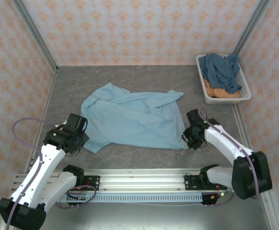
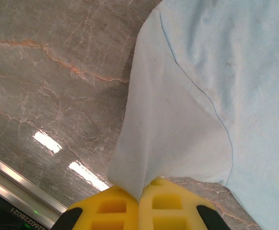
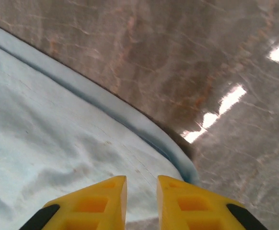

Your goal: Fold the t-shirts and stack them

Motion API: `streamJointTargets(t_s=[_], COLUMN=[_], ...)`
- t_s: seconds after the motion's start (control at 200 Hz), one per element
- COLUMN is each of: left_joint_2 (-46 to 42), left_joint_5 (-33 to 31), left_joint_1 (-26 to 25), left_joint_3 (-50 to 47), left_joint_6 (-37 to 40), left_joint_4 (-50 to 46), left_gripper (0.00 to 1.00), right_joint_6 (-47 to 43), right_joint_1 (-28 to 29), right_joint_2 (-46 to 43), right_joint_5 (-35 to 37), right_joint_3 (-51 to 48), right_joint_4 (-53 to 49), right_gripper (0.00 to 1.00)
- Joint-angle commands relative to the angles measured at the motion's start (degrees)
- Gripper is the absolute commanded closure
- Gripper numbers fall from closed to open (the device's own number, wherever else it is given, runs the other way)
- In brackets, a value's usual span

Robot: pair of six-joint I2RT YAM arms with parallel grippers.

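Observation:
A light blue t-shirt [image 1: 134, 120] lies spread and rumpled in the middle of the table. My left gripper [image 1: 84, 134] is at its near left corner. In the left wrist view the yellow fingers [image 2: 115, 206] of that gripper [image 2: 142, 194] are shut on a raised fold of the light blue cloth [image 2: 178, 124]. My right gripper [image 1: 187, 139] is at the shirt's near right corner. There its fingers [image 3: 101, 201] stand a little apart, and the gripper [image 3: 142, 189] hovers over the hemmed edge [image 3: 130, 120] with cloth showing in the gap. A slate-blue t-shirt [image 1: 221, 69] and an orange one [image 1: 215, 91] lie in the basket.
The white slatted basket [image 1: 226, 99] stands at the back right by the wall. Patterned walls close in the grey marbled table [image 1: 144, 79] on three sides. A metal rail [image 1: 139, 184] runs along the near edge between the arm bases.

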Motion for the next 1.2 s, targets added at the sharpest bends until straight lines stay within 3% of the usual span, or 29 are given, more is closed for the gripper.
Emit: streamJointTargets(t_s=[0.0, 0.16, 0.37, 0.896, 1.196], left_joint_2=[-0.8, -0.9, -0.9, 0.2, -0.2], left_joint_5=[-0.3, 0.0, 0.2, 0.3, 0.2], left_joint_1=[-0.2, -0.3, -0.3, -0.2, -0.3], left_joint_3=[-0.5, -0.5, -0.5, -0.1, -0.5], left_joint_6=[-0.4, -0.3, -0.3, -0.2, -0.7], left_joint_4=[-1.7, -1.8, -1.3, -0.5, -0.4], left_gripper=[1.00, 1.00, 1.00, 1.00, 1.00], right_joint_6=[-4.8, -12.2, -18.4, -18.6, -18.5], right_joint_1=[-1.0, -3.0, -4.7, -4.8, -4.8], right_joint_2=[5.0, 10.5, 11.5, 15.3, 14.1], right_joint_5=[1.6, 0.5, -0.5, -4.1, -3.7], right_joint_3=[2.6, 4.7, 4.9, 5.3, 6.4], right_joint_4=[4.9, 7.0, 7.6, 9.9, 7.1], right_gripper=[0.76, 0.68, 0.60, 0.70, 0.82])
